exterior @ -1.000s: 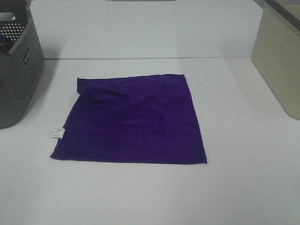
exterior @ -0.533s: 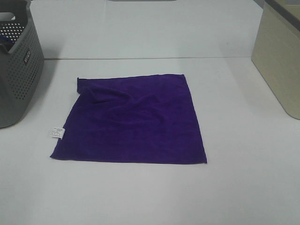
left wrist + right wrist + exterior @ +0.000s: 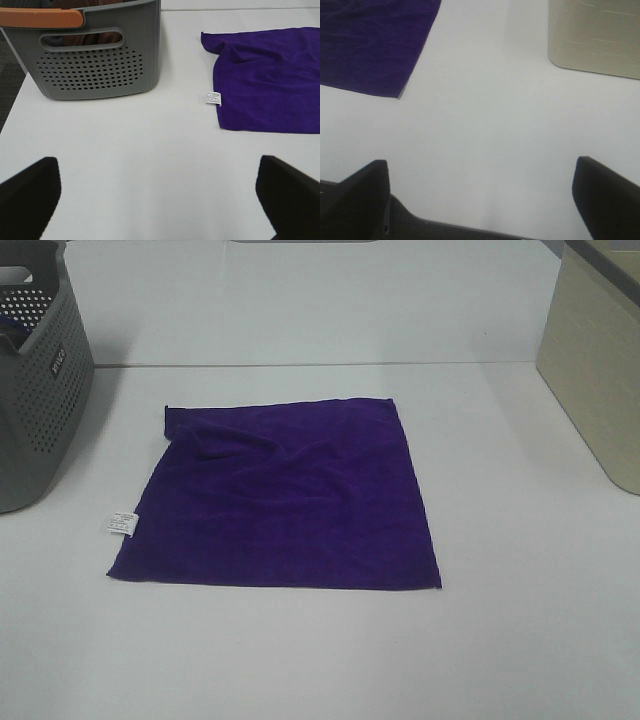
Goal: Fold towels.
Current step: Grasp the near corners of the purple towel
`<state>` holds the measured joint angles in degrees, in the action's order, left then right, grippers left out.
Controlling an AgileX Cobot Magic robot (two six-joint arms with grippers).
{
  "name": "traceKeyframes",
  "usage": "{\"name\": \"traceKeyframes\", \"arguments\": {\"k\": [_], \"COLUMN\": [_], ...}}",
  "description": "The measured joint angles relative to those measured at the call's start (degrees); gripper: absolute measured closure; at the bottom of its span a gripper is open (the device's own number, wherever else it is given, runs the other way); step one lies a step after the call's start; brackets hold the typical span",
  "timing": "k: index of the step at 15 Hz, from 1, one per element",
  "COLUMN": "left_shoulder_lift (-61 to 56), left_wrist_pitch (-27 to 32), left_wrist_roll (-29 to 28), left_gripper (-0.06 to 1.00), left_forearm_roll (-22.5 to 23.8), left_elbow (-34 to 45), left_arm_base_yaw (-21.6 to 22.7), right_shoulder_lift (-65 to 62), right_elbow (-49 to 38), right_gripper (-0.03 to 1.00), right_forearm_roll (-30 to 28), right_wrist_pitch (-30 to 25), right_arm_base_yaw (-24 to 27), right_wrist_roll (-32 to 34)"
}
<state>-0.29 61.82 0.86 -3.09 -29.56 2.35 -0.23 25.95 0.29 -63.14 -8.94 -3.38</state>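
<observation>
A deep purple square towel lies spread flat in the middle of the white table, with a small white care tag at its left edge and a slight wrinkle near its far left corner. It also shows in the left wrist view and in the right wrist view. My left gripper is open and empty over bare table, well short of the towel. My right gripper is open and empty near the table's front edge. Neither gripper shows in the exterior high view.
A grey perforated basket stands at the left, with an orange handle and brown cloth inside. A beige bin stands at the right; it also shows in the right wrist view.
</observation>
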Motion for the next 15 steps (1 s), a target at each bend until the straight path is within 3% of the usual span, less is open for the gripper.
{"name": "traceKeyframes", "arguments": {"k": [15], "left_shoulder_lift": [0.0], "left_wrist_pitch": [0.0], "left_wrist_roll": [0.0], "left_gripper": [-0.05], "left_forearm_roll": [0.0], "left_elbow": [0.0], "left_arm_base_yaw": [0.0], "right_shoulder_lift": [0.0], "right_elbow": [0.0], "right_gripper": [0.01], "right_forearm_roll": [0.0], "right_wrist_pitch": [0.0], "right_arm_base_yaw": [0.0], "right_wrist_roll": [0.0]}}
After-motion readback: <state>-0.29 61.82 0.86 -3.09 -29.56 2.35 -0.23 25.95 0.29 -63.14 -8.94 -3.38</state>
